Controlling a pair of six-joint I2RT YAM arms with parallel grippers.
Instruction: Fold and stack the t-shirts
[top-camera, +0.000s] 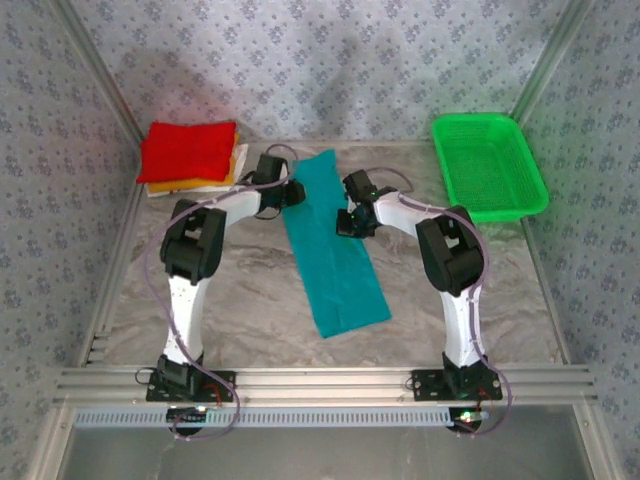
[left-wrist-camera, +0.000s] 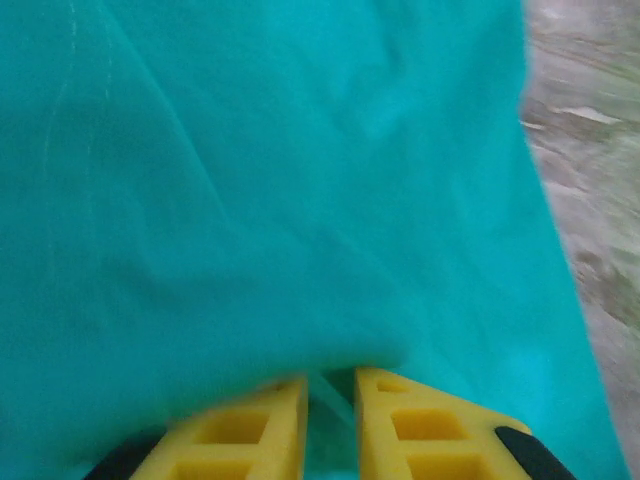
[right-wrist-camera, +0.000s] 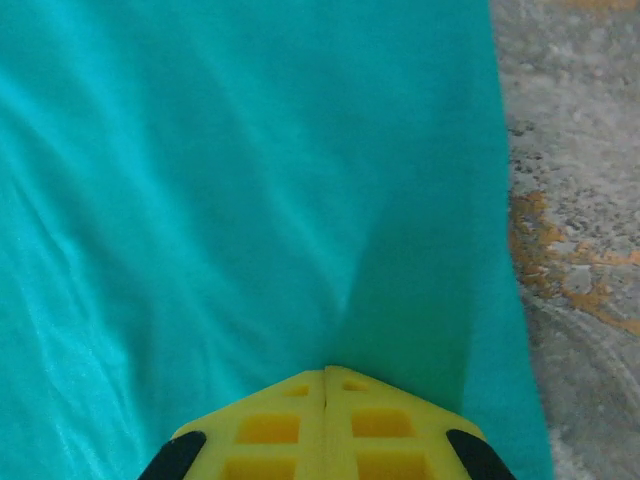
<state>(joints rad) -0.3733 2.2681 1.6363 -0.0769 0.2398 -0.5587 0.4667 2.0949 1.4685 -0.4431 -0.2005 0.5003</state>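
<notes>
Top external: the teal t-shirt (top-camera: 335, 260), folded into a long strip, is clamped at its right edge by the right gripper, with the left gripper (top-camera: 293, 194) part open over the left edge.

We've got a grey marble-look table (top-camera: 230, 300) here. Lying flat on it down the middle is a teal t-shirt (top-camera: 335, 260), folded into a long strip that runs at a slant from far to near. In the far-left corner sits a stack of folded shirts (top-camera: 190, 155): red on top, orange-yellow under that, white on the bottom. The far-right corner has a bright green mesh basket (top-camera: 490, 165).
</notes>
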